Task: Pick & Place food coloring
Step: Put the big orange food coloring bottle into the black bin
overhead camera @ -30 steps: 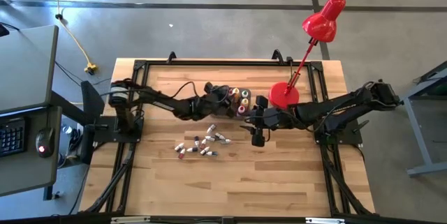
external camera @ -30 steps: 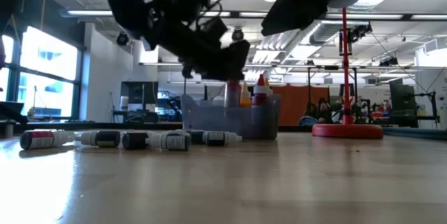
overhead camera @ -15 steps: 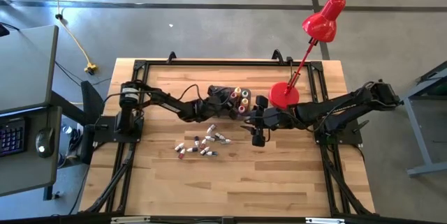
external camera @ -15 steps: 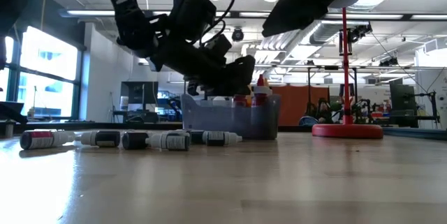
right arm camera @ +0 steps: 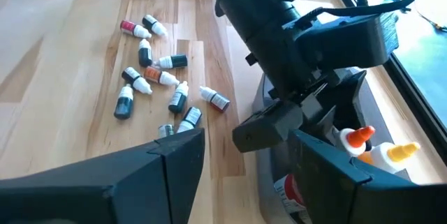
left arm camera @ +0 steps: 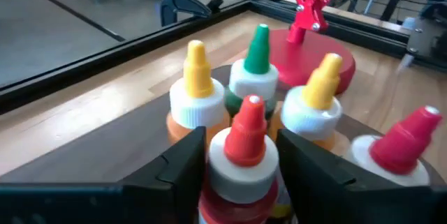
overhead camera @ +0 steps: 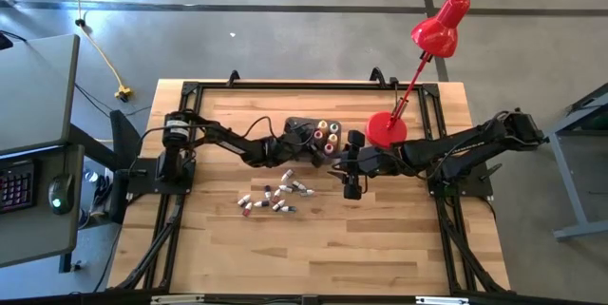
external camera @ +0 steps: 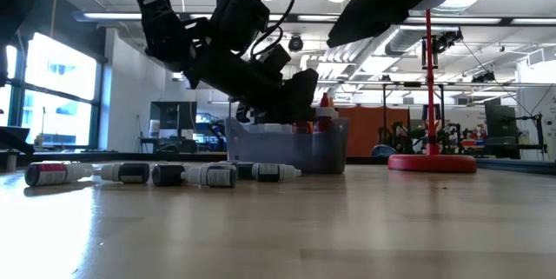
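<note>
- Left gripper (left arm camera: pixel 241 175) is opening around a red-capped bottle (left arm camera: pixel 244 155) over the grey bin (overhead camera: pixel 302 126), at 12 o'clock from table centre.
- Loose vials (overhead camera: pixel 273 195) lie scattered at 7 o'clock from the bin.
- Right gripper (overhead camera: pixel 350 189), fingers apart, hangs at the bin's 4 o'clock.

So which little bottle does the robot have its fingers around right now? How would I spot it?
Find the red desk lamp on the wooden table; beside its base sits a dark grey bin of upright bottles. The left gripper is lowered into it, fingers either side of the red-capped bottle. The bottles just behind it have yellow or green tips.
</note>
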`<action>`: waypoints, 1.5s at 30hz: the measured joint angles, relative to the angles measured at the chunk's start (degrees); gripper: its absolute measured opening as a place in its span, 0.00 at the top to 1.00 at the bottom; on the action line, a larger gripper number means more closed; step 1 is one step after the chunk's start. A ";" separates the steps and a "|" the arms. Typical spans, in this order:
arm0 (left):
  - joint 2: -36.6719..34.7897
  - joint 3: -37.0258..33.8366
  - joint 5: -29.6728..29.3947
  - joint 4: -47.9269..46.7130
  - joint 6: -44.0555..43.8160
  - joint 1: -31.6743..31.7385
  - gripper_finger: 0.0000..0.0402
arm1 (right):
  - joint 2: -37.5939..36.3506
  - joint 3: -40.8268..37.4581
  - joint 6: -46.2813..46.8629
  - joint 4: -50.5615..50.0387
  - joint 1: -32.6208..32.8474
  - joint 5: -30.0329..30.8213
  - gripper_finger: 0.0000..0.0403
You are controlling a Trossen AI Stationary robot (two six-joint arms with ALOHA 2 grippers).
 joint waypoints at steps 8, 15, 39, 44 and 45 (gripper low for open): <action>0.02 -0.02 -1.92 0.78 2.20 -1.79 0.48 | 0.00 0.00 0.13 -0.64 0.00 -0.29 0.51; -0.06 1.60 -2.32 2.75 4.55 -2.11 0.48 | 0.00 0.00 0.40 -0.81 0.00 -0.39 0.51; -12.00 3.16 -21.62 -8.62 9.82 -8.25 0.48 | 0.00 0.00 0.44 -7.08 0.00 1.01 0.51; -10.99 3.14 -23.69 -22.69 -6.65 -7.41 0.48 | 0.00 0.00 0.20 -6.83 0.00 1.05 0.51; -9.91 3.18 -24.02 -24.66 -8.73 -6.89 0.48 | 0.00 0.00 0.18 -6.78 0.00 1.00 0.51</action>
